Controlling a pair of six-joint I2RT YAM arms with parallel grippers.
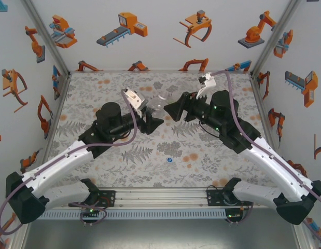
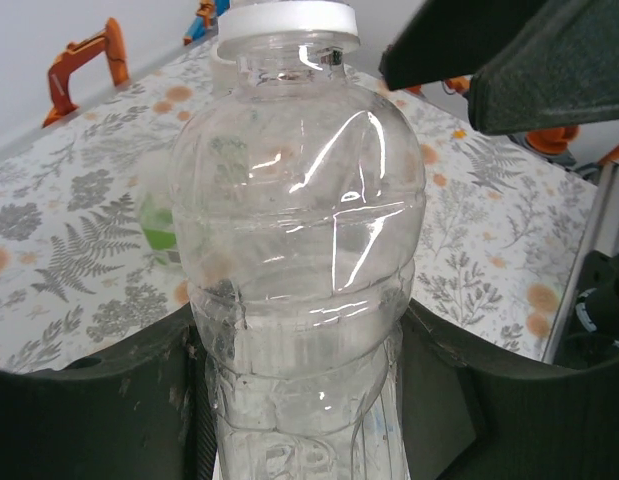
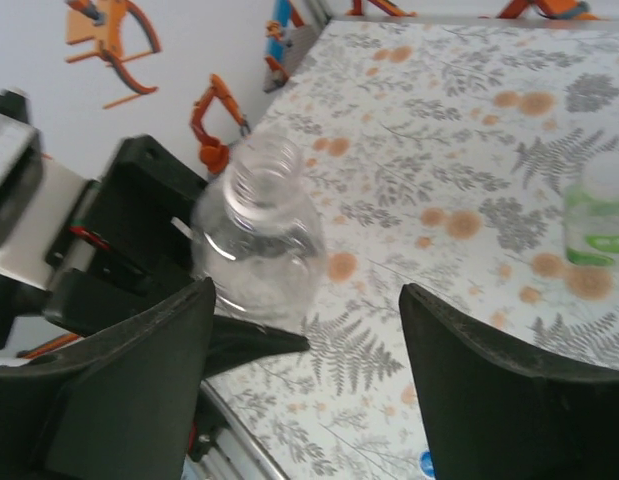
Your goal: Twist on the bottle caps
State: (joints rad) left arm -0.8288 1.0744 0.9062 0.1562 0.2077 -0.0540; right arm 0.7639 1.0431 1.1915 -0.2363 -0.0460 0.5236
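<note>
clear bottle (image 2: 299,220): clamped low on its body by the jaws of the left gripper (image 1: 151,118), held over mid-bench, well apart from the side walls. right gripper (image 3: 307,300): jaws apart, nothing between them, facing the bottle's neck. blue cap (image 1: 169,160): on open bench (image 1: 98,93) towards the front edge, between the arms. green bottle (image 3: 597,215): standing on the bench, apart from both grippers.

We see white walls (image 1: 160,52) dotted with orange robot pictures (image 1: 124,28) around a grey, leaf-patterned tabletop (image 1: 98,88).
</note>
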